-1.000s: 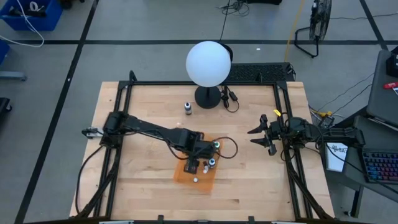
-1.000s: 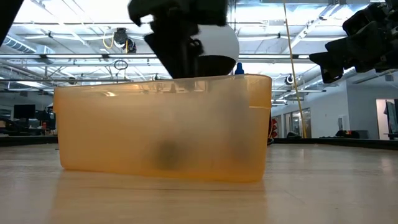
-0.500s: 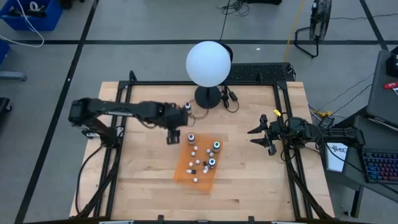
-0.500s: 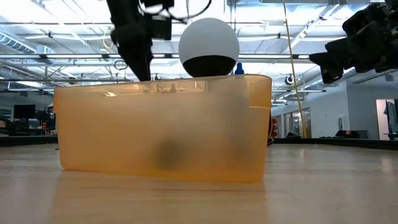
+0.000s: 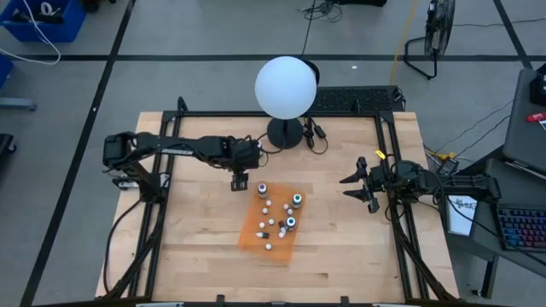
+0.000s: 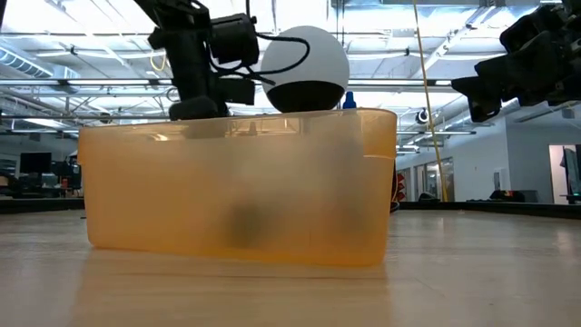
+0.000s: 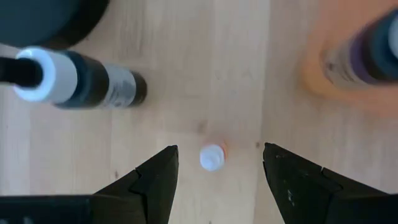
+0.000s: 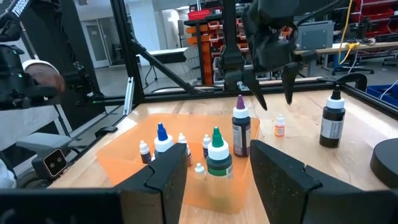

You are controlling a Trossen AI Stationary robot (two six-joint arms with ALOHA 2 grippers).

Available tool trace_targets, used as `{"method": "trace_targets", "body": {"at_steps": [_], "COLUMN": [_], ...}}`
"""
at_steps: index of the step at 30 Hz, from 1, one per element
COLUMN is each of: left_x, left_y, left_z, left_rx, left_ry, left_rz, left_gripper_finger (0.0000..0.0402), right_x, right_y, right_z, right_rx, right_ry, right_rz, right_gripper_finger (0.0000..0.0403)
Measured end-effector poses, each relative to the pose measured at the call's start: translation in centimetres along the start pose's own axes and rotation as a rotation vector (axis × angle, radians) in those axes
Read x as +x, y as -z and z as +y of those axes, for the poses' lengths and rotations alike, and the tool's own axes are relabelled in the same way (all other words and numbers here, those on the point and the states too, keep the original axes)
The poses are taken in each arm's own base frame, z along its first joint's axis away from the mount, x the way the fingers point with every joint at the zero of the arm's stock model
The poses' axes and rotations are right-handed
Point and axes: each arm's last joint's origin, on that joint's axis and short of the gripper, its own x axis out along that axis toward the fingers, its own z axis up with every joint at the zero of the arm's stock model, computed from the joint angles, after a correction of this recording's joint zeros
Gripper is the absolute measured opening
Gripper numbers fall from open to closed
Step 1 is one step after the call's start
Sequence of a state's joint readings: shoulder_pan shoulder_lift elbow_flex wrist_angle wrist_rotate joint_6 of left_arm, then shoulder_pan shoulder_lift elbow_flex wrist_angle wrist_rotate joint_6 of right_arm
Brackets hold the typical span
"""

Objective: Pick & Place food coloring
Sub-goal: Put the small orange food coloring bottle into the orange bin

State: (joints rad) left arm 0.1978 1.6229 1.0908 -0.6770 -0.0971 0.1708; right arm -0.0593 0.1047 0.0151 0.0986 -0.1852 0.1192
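Note:
The food coloring bottles stand mostly in a shallow orange tray [image 5: 256, 232] [image 8: 127, 163]: a dark one [image 8: 240, 132], green-topped [image 8: 217, 159] and blue-topped [image 8: 163, 140] ones, and tiny whitish ones. On the bare wood just beyond the tray's far left corner stand a tiny whitish bottle [image 7: 212, 157] [image 8: 280, 126] and a dark white-topped bottle [image 7: 81, 79] [image 8: 333, 121]. My left gripper [image 5: 240, 182] [image 7: 219, 149] hangs open, pointing down, with its fingertips above and on either side of the tiny bottle. My right gripper [image 5: 354, 183] [image 8: 217, 148] waits open near the table's right edge.
A big white globe lamp [image 5: 286, 85] on a black base [image 5: 286, 132] stands at the far edge, just beyond the dark bottle. The low view is mostly filled by the tray's translucent wall [image 6: 236, 191]. Bare wood lies left of and in front of the tray.
My left gripper has left the space over the tray. It swung toward the table's far left, turned slightly, then came down a little over the tiny bottle beside the tray. The bottles in the tray, hidden under the arm a second ago, now show.

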Motion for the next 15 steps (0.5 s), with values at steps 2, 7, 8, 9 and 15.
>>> {"method": "trace_targets", "body": {"at_steps": [2,7,8,9,15], "left_x": [0.2,1.4,1.9,2.3,5.3], "left_y": [0.1,0.1,0.0,0.0,0.4], "left_z": [0.1,0.2,0.2,0.3,0.4], "left_rx": [-0.001,0.0,0.001,0.004,0.011], "left_ry": [-0.001,0.021,0.022,0.024,0.039], "left_rz": [0.005,0.034,0.044,0.051,0.14], "left_gripper_finger": [0.0237,0.0237,0.0237,0.0237,0.0237], "right_x": [0.0,0.0,0.0,0.0,0.0], "right_y": [0.0,0.0,0.0,0.0,0.0], "right_z": [0.0,0.0,0.0,0.0,0.0], "right_rx": [0.0,0.0,0.0,0.0,0.0], "right_ry": [0.0,0.0,-0.001,0.0,0.0], "right_rz": [-0.001,-0.001,-0.001,-0.001,0.0], "right_gripper_finger": [0.0165,0.0165,0.0165,0.0165,0.0163]}}
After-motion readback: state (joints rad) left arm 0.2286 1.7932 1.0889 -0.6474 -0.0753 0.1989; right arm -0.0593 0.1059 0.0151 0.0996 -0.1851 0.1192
